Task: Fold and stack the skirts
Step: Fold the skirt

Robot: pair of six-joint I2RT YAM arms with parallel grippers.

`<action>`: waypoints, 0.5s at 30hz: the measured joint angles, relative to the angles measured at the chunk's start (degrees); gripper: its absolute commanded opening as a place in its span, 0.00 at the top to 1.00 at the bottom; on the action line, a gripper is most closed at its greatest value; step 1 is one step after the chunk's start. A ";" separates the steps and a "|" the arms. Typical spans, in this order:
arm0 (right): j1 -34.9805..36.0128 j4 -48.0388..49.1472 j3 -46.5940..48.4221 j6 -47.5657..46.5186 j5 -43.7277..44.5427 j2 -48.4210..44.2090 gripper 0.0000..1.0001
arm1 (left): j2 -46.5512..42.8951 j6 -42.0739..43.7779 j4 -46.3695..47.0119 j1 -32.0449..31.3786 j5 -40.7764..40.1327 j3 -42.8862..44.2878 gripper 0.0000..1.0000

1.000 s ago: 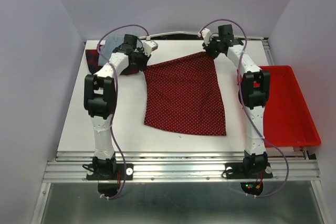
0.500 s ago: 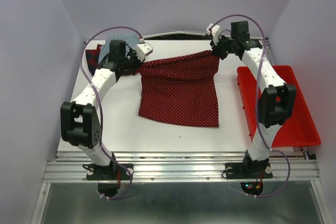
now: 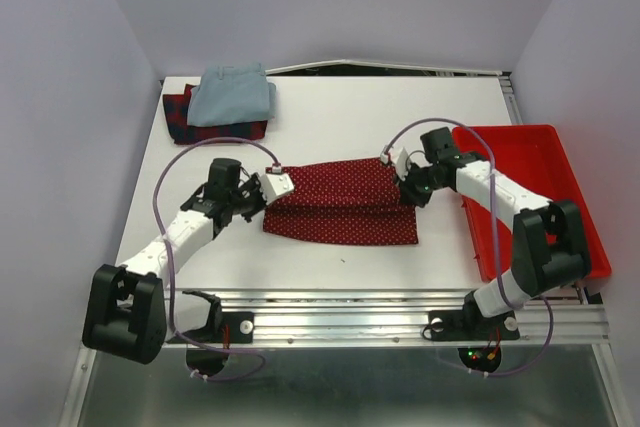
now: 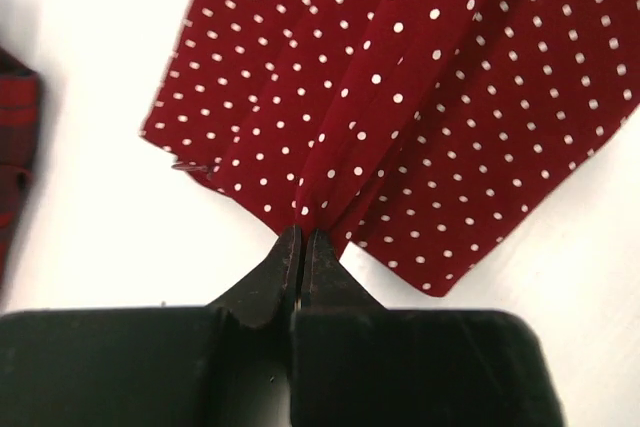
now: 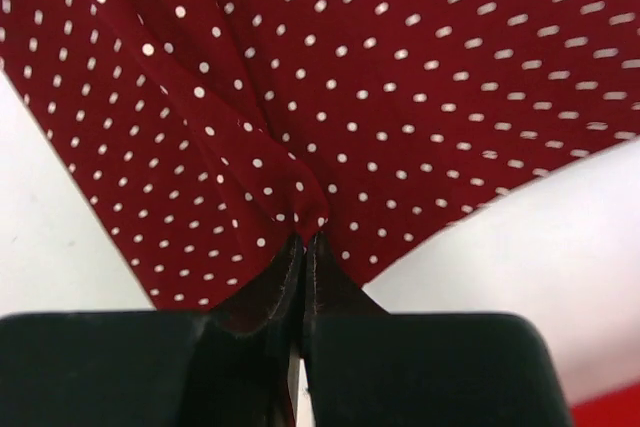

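The dark red dotted skirt (image 3: pixel 340 202) lies folded over on itself in the middle of the table. My left gripper (image 3: pixel 270 190) is shut on its left corner, where the cloth (image 4: pixel 400 117) bunches at the fingertips. My right gripper (image 3: pixel 403 182) is shut on its right corner, with the cloth (image 5: pixel 330 77) pinched at the tips. The pale blue skirt (image 3: pixel 232 95) lies folded on the plaid skirt (image 3: pixel 183 117) at the far left corner. An edge of the plaid skirt (image 4: pixel 15 157) shows in the left wrist view.
The bright red plastic tray (image 3: pixel 540 147) stands along the table's right edge, with my right arm lying over its near part. The raised metal rail (image 3: pixel 340 312) runs along the table's front edge.
Both grippers have carried the skirt's far edge toward me and down, so the skirt has folded in half. The blue and plaid skirts are now uncovered.
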 measured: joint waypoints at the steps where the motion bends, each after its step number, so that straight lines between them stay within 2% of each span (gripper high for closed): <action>1: 0.50 0.22 -1.81 0.22 0.17 -0.20 0.99 | -0.44 0.15 0.28 -0.46 -0.22 -1.25 1.00; 4: 1.49 1.60 -6.05 1.81 1.07 0.17 0.99 | 1.44 -0.09 1.38 -2.19 -1.68 -3.54 1.00; 5: 1.49 1.66 -6.08 2.16 1.38 0.35 0.99 | 2.12 -0.24 1.86 -2.40 -1.97 -3.54 0.95; 6: 1.49 2.71 -5.95 2.69 1.88 0.79 0.99 | 3.39 -0.63 2.40 -2.69 -2.29 -3.39 0.79; 7: 1.46 3.19 -5.84 2.82 2.10 0.96 0.99 | 4.46 -0.94 2.69 -2.80 -2.51 -3.15 0.72; 8: 1.46 4.02 -5.55 3.06 2.38 1.29 0.99 | 5.86 -1.46 2.45 -2.86 -2.56 -2.58 0.56; 11: 1.42 4.59 -4.92 3.39 2.56 1.51 0.99 | 7.72 -1.27 1.01 -2.95 -2.40 -1.27 0.39; 15: 1.44 4.55 -4.15 3.34 2.51 1.38 0.99 | 4.33 -0.46 -1.62 -2.97 -1.46 -1.16 0.36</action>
